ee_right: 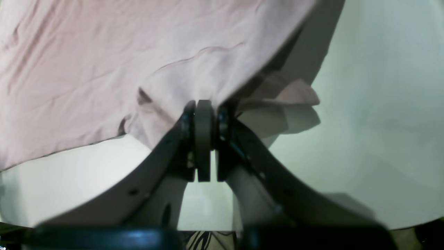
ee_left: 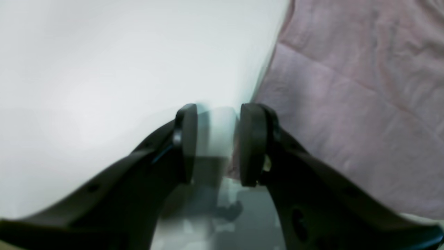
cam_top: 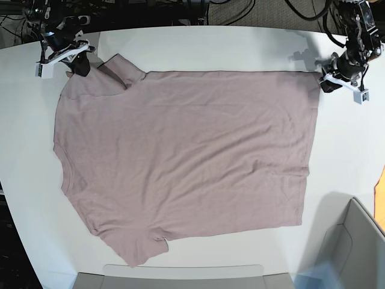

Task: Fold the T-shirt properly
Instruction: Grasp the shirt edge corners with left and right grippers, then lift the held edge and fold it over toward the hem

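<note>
T-shirts: one, a dusty pink short-sleeved T-shirt (cam_top: 180, 156) spread flat
Sleeves on it: two, one at each end of its left side in the base view
Tables: one white table (cam_top: 240, 48)
Robot arms: two, one at each upper corner
Grippers: two, the left gripper (ee_left: 218, 144) and the right gripper (ee_right: 204, 139)
Grey boxes: one grey box (cam_top: 355, 253) at the lower right corner
Orange items: one orange item (cam_top: 381, 198), cut off by the right edge
</note>
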Robot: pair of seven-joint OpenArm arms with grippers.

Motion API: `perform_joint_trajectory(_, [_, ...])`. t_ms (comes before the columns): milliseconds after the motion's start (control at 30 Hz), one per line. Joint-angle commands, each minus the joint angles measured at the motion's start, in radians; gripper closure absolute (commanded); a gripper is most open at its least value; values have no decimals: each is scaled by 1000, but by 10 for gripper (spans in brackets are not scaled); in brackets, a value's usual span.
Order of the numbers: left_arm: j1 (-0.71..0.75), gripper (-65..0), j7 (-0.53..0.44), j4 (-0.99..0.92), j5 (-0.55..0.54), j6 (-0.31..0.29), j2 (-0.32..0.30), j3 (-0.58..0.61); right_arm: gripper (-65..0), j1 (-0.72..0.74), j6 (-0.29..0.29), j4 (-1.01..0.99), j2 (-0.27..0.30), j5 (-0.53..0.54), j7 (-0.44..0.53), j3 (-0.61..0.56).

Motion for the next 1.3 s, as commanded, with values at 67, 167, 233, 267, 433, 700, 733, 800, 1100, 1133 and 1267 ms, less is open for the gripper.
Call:
perform_joint_trajectory(67, [3,-219,22,1,5,2,-10,70,0,-1,11,14,7,14,19,4])
perform_joint_trajectory(167, [3,-219,22,1,2,2,-10,140,0,-1,11,15,7,14,19,2])
perform_joint_trajectory(233, [5,-219,22,1,2,0,-9,168,0,-1,11,15,7,14,19,1])
perform_joint_trajectory(267, [16,-219,22,1,2,0,-9,176,0,-1,11,15,7,14,19,1])
perform_joint_trajectory(433, [65,-180,22,3,2,-3,-9,176,0,1,11,15,7,14,19,4])
perform_joint_trajectory(700, [86,0,21,6,2,-3,-4,166,0,19,11,26,7,21,19,5])
perform_joint_trajectory(733, [86,0,21,11,0,-3,-4,166,0,16,11,34,7,21,19,5])
perform_joint_trajectory(800, [88,0,21,29,0,-3,-4,166,0,7,11,51,7,21,19,7])
perform_joint_trajectory(1100, [227,0,22,160,0,-3,-1,30,0,-102,13,98,-1,23,19,101])
perform_joint_trajectory(1133, [238,0,22,160,0,-4,-1,15,0,-113,13,100,1,23,19,114])
perform_joint_trajectory(1267, [281,0,22,195,0,-4,-1,-47,0,-128,15,100,7,23,19,174])
